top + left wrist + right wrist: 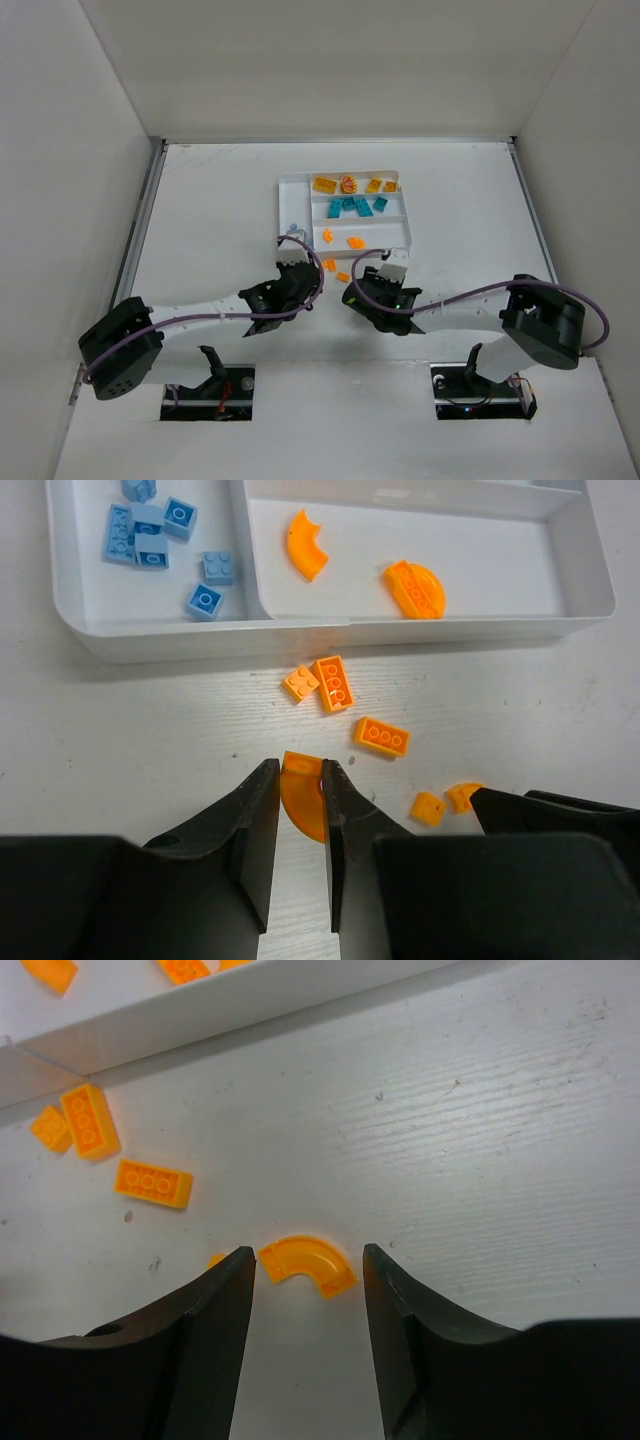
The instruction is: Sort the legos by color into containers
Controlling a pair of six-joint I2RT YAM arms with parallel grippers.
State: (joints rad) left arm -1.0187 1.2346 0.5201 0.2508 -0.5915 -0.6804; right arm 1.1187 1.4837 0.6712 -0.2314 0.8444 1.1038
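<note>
The white tray [283,196] holds yellow-orange legos [326,184] in its far section, teal ones [355,206] in the middle and bright orange ones [355,242] in the near section. Light blue bricks [150,535] lie in the narrow side section. My left gripper [300,770] is shut on a flat orange quarter-round lego [302,802] just in front of the tray. My right gripper [307,1255] stands open over the table, an orange curved arch lego [305,1263] lying between its fingers, untouched. Several loose orange bricks [381,736] lie between the grippers and the tray.
The two grippers are close together; the right one's black body [560,815] shows at the edge of the left wrist view. The tray's near wall [200,1010] runs just beyond the loose bricks. High white walls enclose the table.
</note>
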